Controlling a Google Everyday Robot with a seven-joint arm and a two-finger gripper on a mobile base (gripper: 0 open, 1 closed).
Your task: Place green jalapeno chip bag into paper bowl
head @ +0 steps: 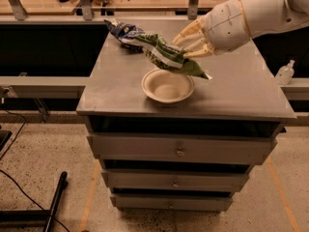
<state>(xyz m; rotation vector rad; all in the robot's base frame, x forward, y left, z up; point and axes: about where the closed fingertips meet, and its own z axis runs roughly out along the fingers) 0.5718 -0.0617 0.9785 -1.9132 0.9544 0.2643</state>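
The green jalapeno chip bag point(170, 57) hangs tilted in the air, just above the far rim of the paper bowl point(167, 86). My gripper point(189, 43) is shut on the bag's upper right side, coming in from the right on a large white arm. The bowl sits empty near the front middle of the grey cabinet top point(241, 88). The bag's lower right corner points down past the bowl's right rim.
A dark blue and white chip bag point(124, 33) lies at the back left of the cabinet top. A small clear bottle point(285, 72) stands on the ledge to the right. Drawers run below the top. A wooden bench with clutter is behind.
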